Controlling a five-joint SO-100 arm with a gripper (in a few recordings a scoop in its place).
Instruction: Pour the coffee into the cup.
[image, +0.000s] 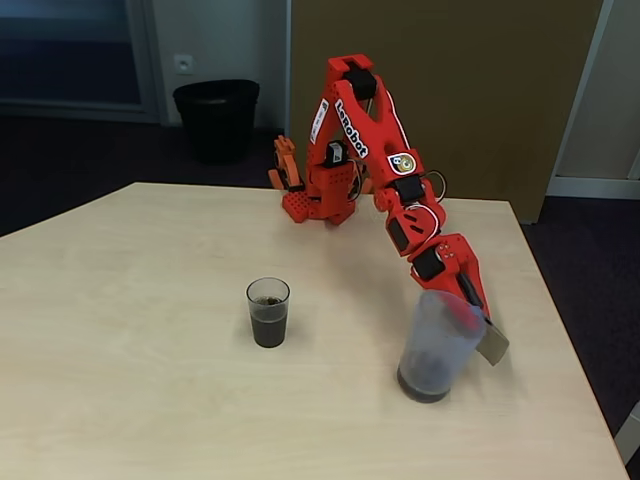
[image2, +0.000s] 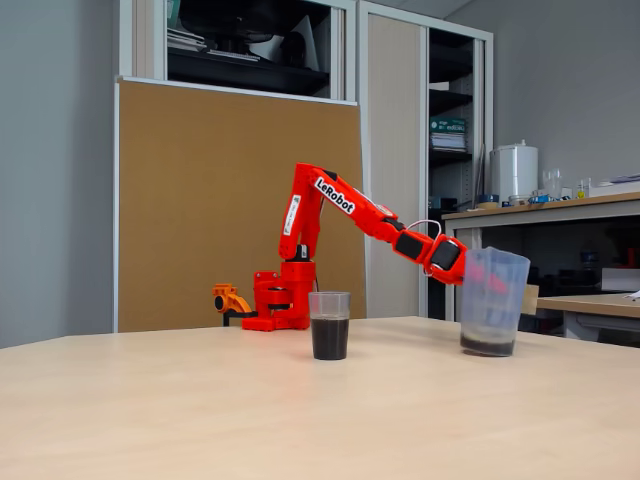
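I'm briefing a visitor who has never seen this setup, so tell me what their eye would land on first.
The bright red arm dominates, reaching from the table's far edge down to a translucent pitcher at the right in both fixed views, its gripper at the pitcher's rim. A little dark coffee sits in the pitcher's bottom. Left of it, standing apart on the pale wooden table, a small clear cup holds dark coffee to over half its height.

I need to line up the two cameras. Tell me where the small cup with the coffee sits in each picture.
A fixed view: the cup stands left of centre on the table, left of the pitcher.
Another fixed view: the cup stands near centre, in front of the arm's base.
Shared landmark: the pitcher, right of the cup in both.
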